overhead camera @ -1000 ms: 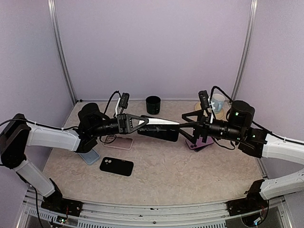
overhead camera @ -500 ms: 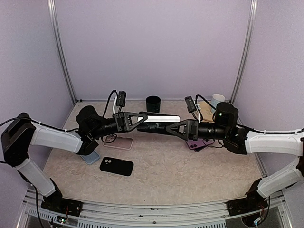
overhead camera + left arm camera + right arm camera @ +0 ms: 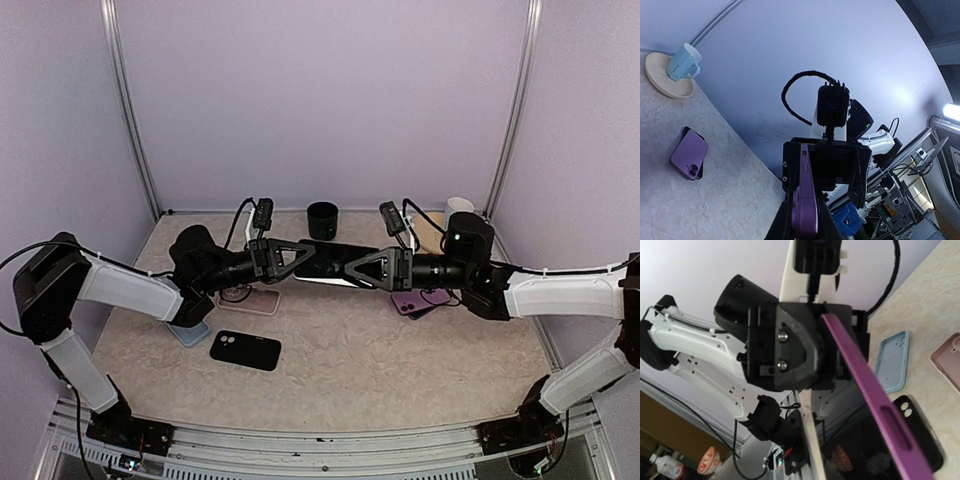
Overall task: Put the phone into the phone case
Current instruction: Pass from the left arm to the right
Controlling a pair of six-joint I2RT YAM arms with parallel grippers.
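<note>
Purple phone (image 3: 875,395), mostly hidden edge-on, clamped by left gripper (image 3: 300,256) only.

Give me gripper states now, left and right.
Left gripper: shut on the phone.
Right gripper: at the phone's other end; still open, closing.

Glossy phone (image 3: 328,262); matt mottled tabletop (image 3: 390,355)

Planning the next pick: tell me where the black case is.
Top view: the black case lies flat on the table's left half, just right of the blue case and in front of the pink case.
</note>
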